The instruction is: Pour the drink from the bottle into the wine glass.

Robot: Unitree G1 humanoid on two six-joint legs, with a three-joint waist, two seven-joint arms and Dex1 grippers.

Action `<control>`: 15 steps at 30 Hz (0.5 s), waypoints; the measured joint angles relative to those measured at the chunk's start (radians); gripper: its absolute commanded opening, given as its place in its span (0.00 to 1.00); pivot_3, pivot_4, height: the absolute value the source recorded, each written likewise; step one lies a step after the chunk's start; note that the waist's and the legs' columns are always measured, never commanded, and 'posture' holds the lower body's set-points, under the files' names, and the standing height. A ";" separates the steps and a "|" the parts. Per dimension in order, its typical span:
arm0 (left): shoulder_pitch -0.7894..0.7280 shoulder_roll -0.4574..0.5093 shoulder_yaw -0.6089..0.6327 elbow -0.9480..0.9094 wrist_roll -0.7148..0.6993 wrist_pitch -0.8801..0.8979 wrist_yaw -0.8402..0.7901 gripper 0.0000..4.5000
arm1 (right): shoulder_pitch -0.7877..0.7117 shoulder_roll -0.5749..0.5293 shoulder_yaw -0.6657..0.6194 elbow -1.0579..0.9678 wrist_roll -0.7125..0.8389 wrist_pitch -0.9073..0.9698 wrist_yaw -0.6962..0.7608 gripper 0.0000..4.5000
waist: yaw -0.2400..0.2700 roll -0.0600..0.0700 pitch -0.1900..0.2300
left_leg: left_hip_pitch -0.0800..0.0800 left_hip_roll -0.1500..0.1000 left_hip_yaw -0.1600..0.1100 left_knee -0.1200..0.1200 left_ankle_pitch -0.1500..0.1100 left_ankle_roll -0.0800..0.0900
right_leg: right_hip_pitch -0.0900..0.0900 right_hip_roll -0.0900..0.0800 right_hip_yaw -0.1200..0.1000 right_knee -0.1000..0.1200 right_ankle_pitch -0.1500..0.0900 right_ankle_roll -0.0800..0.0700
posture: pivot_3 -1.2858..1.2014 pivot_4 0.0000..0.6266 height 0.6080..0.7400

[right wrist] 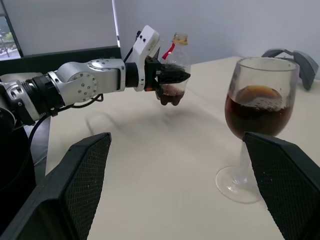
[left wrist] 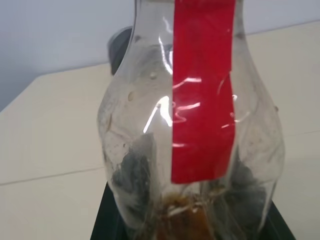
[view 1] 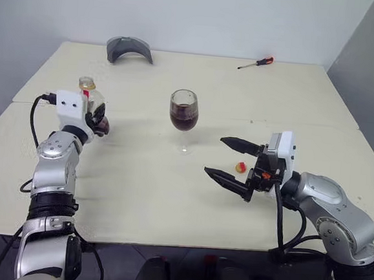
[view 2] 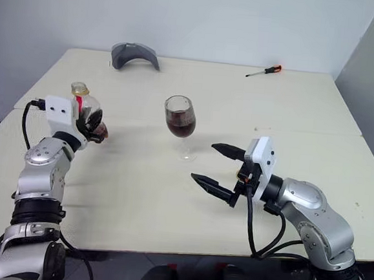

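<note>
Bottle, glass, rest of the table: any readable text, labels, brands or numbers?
None readable.
bottle: its red label strip is plain, no lettering visible.
wine glass: no markings.
screwdriver and grey object at the far edge: too small to tell.

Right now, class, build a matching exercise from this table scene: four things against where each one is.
1 bottle
2 wine glass
3 screwdriver
4 yellow cap

A far right of the table
B between the open right tool's fingers, on the table
C held in the left tool
D middle of the table

Pairs: 1-C, 2-D, 3-A, 4-B
</note>
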 measured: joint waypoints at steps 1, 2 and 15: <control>0.000 0.001 0.002 0.007 0.000 -0.010 0.005 0.23 | 0.000 -0.001 0.000 0.000 -0.003 -0.005 0.004 1.00 | 0.004 0.000 0.000 | 0.000 0.000 0.000 0.000 0.000 0.000 | 0.000 0.000 0.000 0.000 0.000 0.000 | 0.52 0.24 1.00; 0.000 0.001 0.003 0.015 -0.001 -0.020 0.005 0.23 | 0.000 -0.001 0.001 0.001 -0.006 -0.008 0.008 1.00 | 0.007 0.000 0.000 | 0.000 -0.001 0.000 0.000 0.000 0.000 | 0.001 0.000 0.000 0.000 0.000 0.000 | 0.52 0.24 1.00; -0.056 -0.054 -0.021 0.160 -0.056 -0.090 -0.091 0.23 | -0.018 0.011 0.024 0.035 -0.049 -0.039 0.022 1.00 | 0.009 -0.001 -0.001 | 0.001 -0.001 -0.002 0.000 0.000 0.000 | 0.004 0.000 -0.004 -0.004 0.000 0.000 | 0.52 0.24 1.00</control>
